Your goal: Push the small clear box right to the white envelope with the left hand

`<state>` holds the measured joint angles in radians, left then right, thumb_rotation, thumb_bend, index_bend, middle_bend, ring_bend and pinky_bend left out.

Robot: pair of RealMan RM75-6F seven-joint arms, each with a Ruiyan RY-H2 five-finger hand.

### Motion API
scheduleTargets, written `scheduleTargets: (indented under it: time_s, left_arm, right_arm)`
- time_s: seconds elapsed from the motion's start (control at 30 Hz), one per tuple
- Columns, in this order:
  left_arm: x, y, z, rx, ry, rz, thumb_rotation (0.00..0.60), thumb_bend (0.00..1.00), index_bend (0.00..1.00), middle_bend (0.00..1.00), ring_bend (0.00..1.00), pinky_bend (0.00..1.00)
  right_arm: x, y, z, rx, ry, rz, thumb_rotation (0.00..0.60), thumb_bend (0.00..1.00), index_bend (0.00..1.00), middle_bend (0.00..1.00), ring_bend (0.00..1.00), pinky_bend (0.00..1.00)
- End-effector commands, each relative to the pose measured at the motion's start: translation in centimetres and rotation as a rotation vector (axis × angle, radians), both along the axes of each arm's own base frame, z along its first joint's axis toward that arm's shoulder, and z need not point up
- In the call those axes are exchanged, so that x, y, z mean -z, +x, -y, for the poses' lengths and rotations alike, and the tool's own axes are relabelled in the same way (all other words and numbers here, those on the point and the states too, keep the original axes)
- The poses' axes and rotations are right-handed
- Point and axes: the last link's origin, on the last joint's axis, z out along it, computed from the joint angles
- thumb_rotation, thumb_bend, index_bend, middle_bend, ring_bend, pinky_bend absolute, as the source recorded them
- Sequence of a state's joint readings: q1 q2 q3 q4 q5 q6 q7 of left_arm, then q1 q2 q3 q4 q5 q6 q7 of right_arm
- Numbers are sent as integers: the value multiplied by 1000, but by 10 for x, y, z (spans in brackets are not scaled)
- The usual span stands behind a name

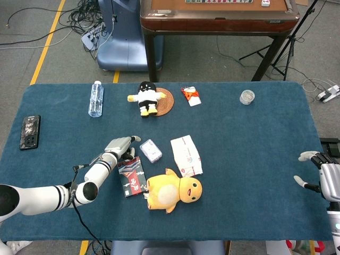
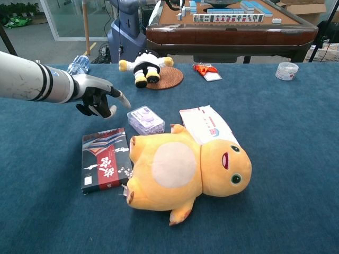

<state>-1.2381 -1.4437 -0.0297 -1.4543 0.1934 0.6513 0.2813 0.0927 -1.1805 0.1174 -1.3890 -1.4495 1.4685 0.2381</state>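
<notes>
Left robot hand (image 2: 98, 100) free, one finger extended, rest curled, grasping nothing, hovering left of small clear box (image 2: 145, 120) | box sits left of white envelope (image 2: 205, 124), gap remains | plan: set fingertip low on box's left wall, push straight right, avoid yellow plush (image 2: 183, 169)

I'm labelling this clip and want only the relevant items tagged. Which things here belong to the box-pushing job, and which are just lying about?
Part of the job:
small clear box
white envelope
left hand, apart from the box

Just lying about:
yellow plush duck
dark red book
panda plush on a woven coaster
water bottle
phone
red packet
small clear tub
</notes>
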Motion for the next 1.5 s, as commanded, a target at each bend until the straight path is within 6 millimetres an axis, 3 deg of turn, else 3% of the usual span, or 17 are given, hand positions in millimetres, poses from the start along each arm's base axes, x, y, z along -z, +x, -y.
scheduleTargets:
  time_s: [0.03,1.5]
  left_arm:
    - [1,0,0,-3,-7,-1,600,739,158,1000,1000,1000]
    - [17,38,27,121,-111,51,600,740,161,1000,1000,1000]
  right_arm:
    - [-1,0,0,1,-2,0,600,0,446,372,292,400]
    - [1,-2,0,5,4,5,600,0,446,372,292,400]
